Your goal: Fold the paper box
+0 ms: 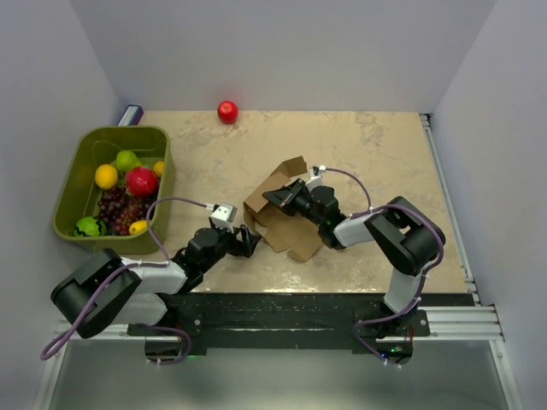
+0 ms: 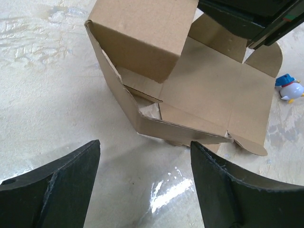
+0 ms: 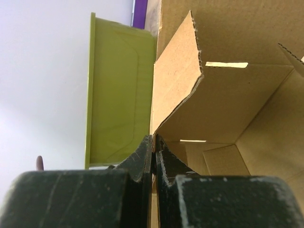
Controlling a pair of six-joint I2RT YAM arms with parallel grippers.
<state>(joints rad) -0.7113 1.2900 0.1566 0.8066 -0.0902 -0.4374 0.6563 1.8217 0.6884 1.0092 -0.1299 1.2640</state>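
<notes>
right claw (image 3: 153,151) pinching box (image 2: 213,90) wall to hold it upright; left claw (image 2: 145,147) spread, poised beside near flap.

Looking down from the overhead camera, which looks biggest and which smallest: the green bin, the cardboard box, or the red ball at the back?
1. green bin: largest.
2. paper box: clearly smaller, half folded.
3. red ball: smallest by far, even allowing for its farther position.
</notes>
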